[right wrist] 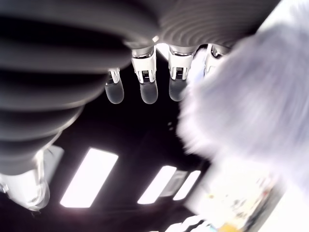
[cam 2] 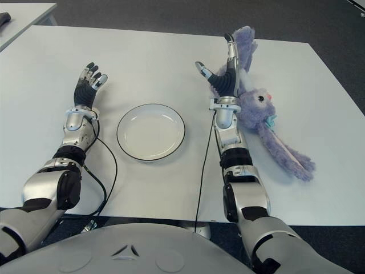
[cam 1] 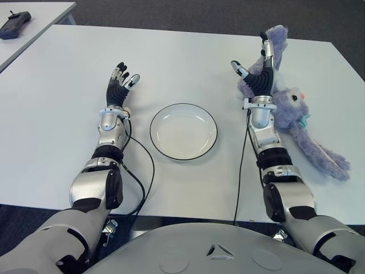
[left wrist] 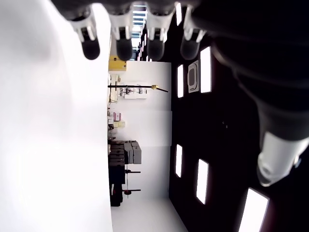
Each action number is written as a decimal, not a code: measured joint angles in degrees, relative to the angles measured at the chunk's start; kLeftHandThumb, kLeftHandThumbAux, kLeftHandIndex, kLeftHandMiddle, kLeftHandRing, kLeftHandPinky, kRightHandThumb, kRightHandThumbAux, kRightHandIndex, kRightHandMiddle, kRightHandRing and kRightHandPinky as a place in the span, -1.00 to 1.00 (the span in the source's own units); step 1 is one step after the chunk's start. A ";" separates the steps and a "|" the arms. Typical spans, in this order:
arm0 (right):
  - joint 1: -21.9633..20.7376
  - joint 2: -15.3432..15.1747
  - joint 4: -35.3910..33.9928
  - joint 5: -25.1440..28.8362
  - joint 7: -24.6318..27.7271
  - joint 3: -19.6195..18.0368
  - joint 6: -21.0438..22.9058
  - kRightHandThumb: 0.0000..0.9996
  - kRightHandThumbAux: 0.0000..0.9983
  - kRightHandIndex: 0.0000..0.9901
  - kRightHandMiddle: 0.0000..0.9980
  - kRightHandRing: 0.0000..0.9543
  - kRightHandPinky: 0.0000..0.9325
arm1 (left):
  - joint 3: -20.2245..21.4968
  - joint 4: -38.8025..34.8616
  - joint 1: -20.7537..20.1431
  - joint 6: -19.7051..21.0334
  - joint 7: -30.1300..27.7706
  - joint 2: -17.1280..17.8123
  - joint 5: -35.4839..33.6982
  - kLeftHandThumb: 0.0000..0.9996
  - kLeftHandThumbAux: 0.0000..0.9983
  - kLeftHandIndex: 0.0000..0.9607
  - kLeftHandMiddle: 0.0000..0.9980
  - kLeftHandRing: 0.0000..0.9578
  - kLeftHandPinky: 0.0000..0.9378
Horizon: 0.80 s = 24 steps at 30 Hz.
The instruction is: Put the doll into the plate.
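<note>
A purple plush bunny doll [cam 1: 296,117] lies on the white table [cam 1: 188,63] at the right, one long ear stretched toward the table's near edge. My right hand [cam 1: 256,63] stands against the doll's left side with fingers spread and pointing up, and it holds nothing; purple fur [right wrist: 251,101] shows beside its fingertips [right wrist: 147,89]. A white plate [cam 1: 183,131] with a dark rim sits at the table's middle, with nothing in it. My left hand [cam 1: 121,83] is left of the plate, fingers relaxed and raised, holding nothing.
A second table [cam 1: 34,17] at the far left carries a dark controller [cam 1: 14,24]. Thin black cables [cam 1: 142,171] run from both forearms toward the table's near edge. The table's right edge lies just beyond the doll.
</note>
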 measured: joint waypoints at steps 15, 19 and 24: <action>-5.41 -2.34 10.97 -2.60 -5.19 4.23 1.36 -0.56 0.06 -0.90 -0.96 -0.99 -0.95 | -0.08 0.01 -0.01 -0.14 0.00 0.00 0.09 -1.00 0.25 -0.95 -0.91 -0.98 -1.00; -7.49 -3.46 14.37 -3.96 -7.39 5.89 2.05 -0.57 0.03 -0.90 -0.97 -1.00 -0.99 | -0.06 0.01 -0.01 -0.15 0.00 -0.01 0.09 -1.00 0.25 -0.96 -0.90 -0.97 -1.00; -9.84 -4.61 18.38 -5.09 -9.73 7.87 3.49 -0.56 0.00 -0.89 -0.97 -1.00 -1.00 | -0.07 0.01 -0.02 -0.15 0.00 -0.01 0.09 -1.00 0.24 -0.96 -0.88 -0.95 -1.00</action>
